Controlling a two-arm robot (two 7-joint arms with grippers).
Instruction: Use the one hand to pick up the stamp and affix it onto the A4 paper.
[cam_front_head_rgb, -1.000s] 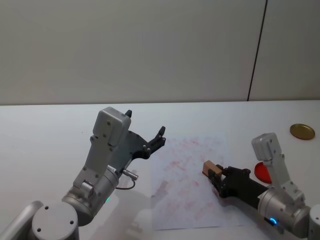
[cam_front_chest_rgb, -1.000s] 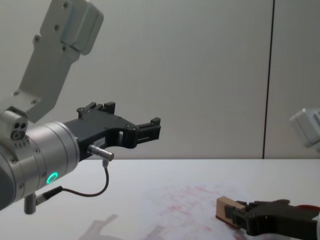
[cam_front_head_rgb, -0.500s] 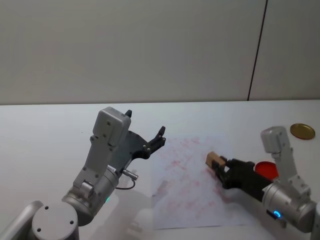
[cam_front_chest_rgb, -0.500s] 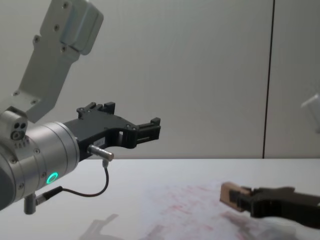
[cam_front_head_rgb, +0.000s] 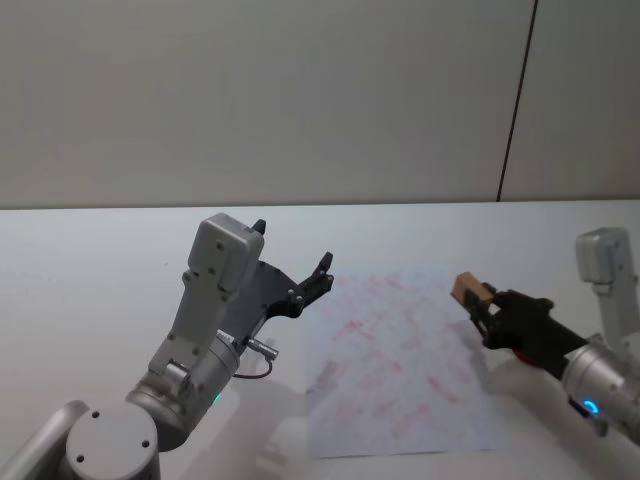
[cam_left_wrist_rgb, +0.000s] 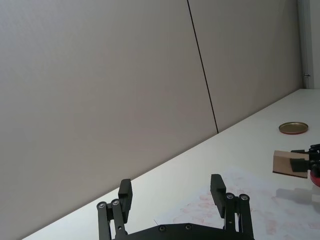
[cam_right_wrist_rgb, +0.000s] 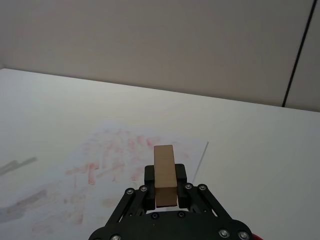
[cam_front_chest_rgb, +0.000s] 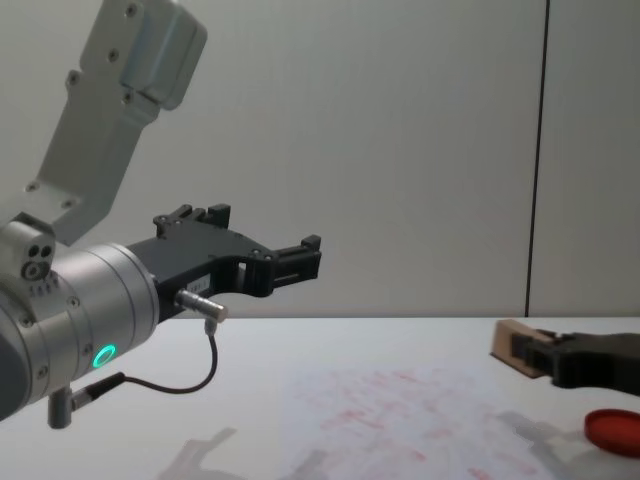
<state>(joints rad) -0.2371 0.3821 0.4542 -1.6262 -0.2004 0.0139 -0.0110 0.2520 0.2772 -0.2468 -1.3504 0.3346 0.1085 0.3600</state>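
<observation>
- The black two-fingered right gripper (cam_front_head_rgb: 481, 305) reaches in from the right, its blocky jaws clamped on the small light tan wooden rectangular stamp (cam_front_head_rgb: 466, 289)
- In the right wrist view the stamp (cam_right_wrist_rgb: 165, 172) juts forward from between the two fingers
- The stamp (cam_front_chest_rgb: 508, 346) hangs in the air, clear of the table, above the far right part of the white rectangular A4 paper (cam_front_head_rgb: 390, 375), which is covered in faint red marks
- The A4 paper lies flat on the white table (cam_front_head_rgb: 90, 270)
- A flat red round ink pad (cam_front_chest_rgb: 612, 430) sits on the table just below the right gripper
- The black left gripper (cam_left_wrist_rgb: 171, 189) hovers above the table to the left of the paper, jaws spread wide and holding nothing
</observation>
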